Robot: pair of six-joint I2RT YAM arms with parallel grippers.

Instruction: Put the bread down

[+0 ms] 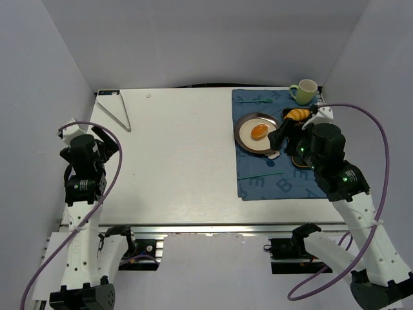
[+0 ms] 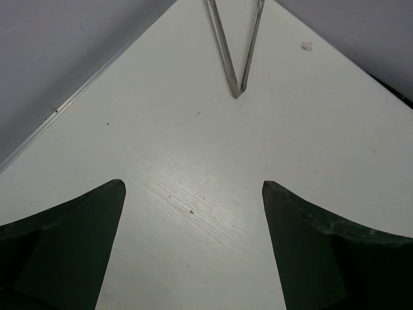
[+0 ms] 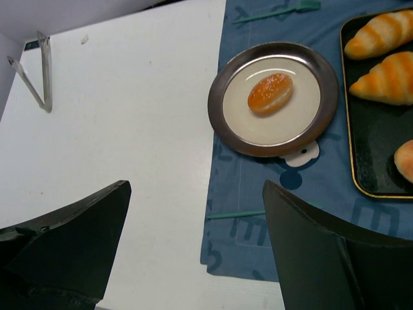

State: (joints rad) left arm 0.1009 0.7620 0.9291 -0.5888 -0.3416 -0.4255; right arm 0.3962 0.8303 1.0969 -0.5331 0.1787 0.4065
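The bread (image 1: 259,132) is a small glossy golden-orange bun lying in the middle of a round metal plate (image 1: 244,125) on a blue placemat (image 1: 261,181). In the right wrist view the bun (image 3: 270,93) sits on the plate (image 3: 227,132), well ahead of the fingers. My right gripper (image 3: 197,190) is open and empty, raised above the mat's near left corner; in the top view it (image 1: 282,137) hangs just right of the plate. My left gripper (image 2: 193,187) is open and empty over bare table at the far left (image 1: 97,139).
A black tray (image 3: 371,139) right of the plate holds two ridged croissants (image 3: 381,32) and a paler bun (image 3: 405,159). A green mug (image 1: 304,91) stands at the back right. Metal tongs (image 1: 119,111) lie at the back left. A thin green pick (image 1: 260,174) lies on the mat.
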